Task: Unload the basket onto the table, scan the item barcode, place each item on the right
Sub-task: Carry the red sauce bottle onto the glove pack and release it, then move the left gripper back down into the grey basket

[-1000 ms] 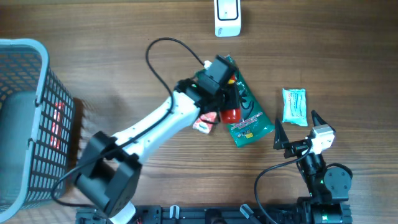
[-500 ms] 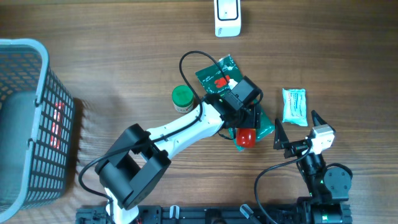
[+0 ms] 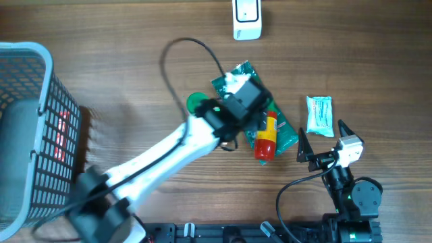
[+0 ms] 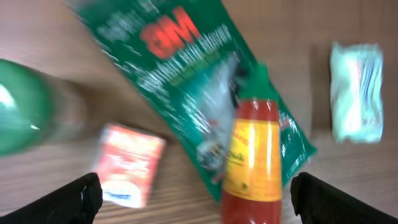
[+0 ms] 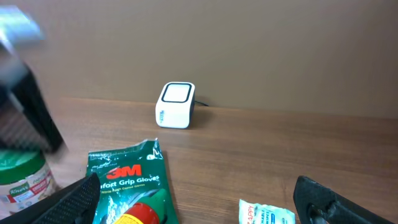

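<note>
The wooden worktop [image 3: 135,81] carries a green glove pack [image 4: 186,68] lying flat ahead of the left jaws, between their spread tips. A small orange box [image 4: 129,165] lies near one tip, with a green-lidded jar [image 4: 22,106] further out. A white packet [image 4: 356,93] lies ahead of the other tip. A white scanner [image 5: 175,104] stands well ahead of the right jaws.

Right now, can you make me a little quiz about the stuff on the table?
1. True or false: the red bottle lies on top of the green glove packet.
2. What is the left gripper holding? A) the red bottle B) nothing C) a spoon
3. What colour is the lid of the jar?

Key: 1 true. 2 B, it is open above the table with nothing in it. 3 green.
</note>
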